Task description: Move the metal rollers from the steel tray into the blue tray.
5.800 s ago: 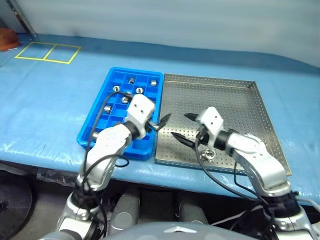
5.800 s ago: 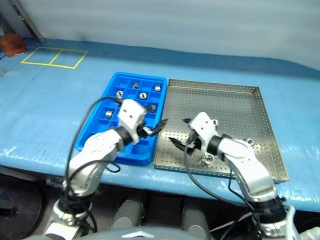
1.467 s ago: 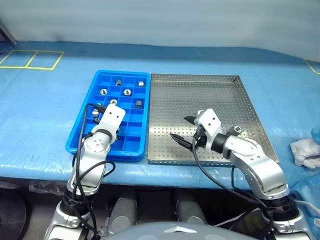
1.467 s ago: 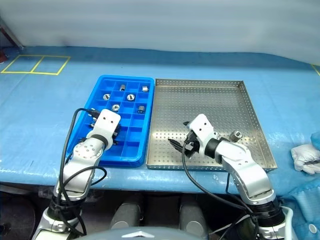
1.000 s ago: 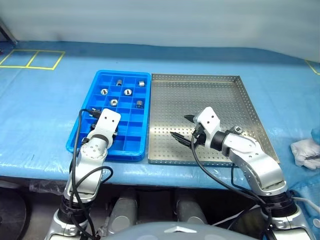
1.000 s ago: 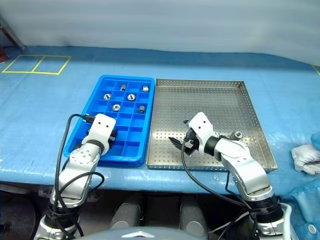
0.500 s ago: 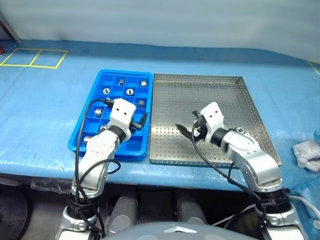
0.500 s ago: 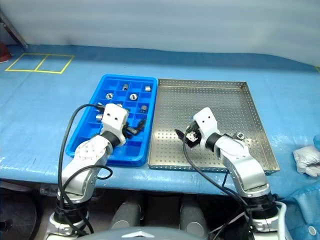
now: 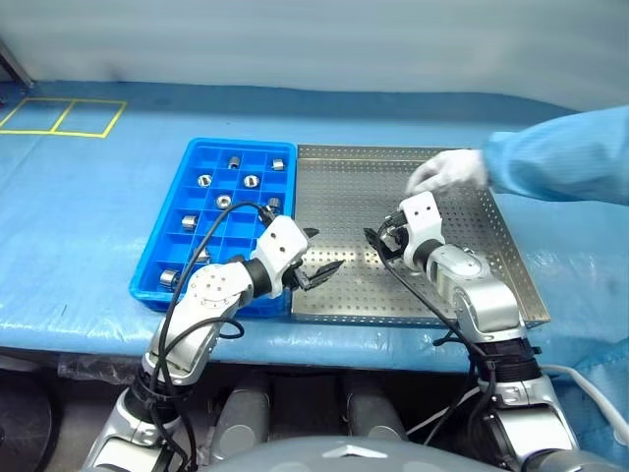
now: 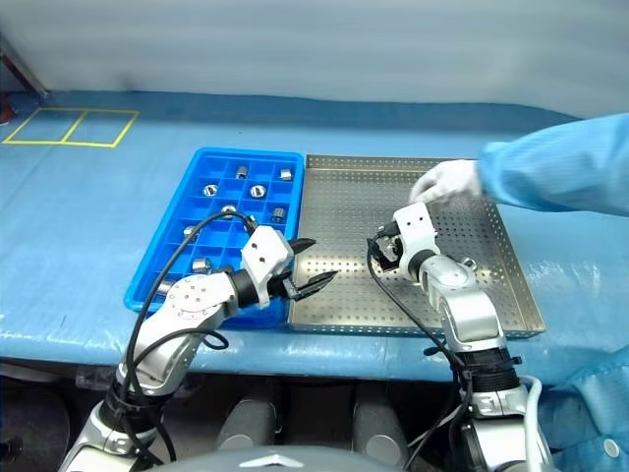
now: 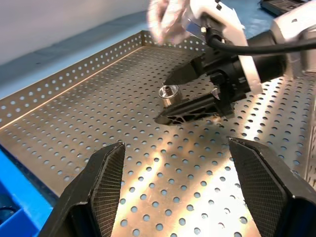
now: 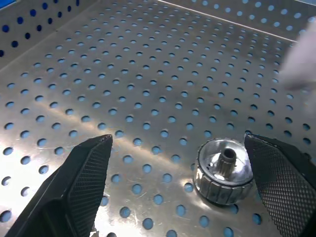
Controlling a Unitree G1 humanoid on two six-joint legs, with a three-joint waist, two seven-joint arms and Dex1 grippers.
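A metal roller [image 12: 223, 170] stands upright on the steel tray [image 9: 462, 187] between the right gripper's [image 11: 183, 92] wide-open, empty fingers, so closing on it seems next; the left gripper [image 9: 316, 256] hovers open, empty.

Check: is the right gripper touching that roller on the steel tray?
Touching, it seems. The right wrist view shows the roller standing between the right gripper's open fingers, bare steel tray on its left and the right-hand finger against its right.

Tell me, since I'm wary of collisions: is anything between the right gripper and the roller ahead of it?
Nothing visible: the roller stands on bare steel tray between the open right gripper's fingers. A person's gloved hand hovers just beyond.
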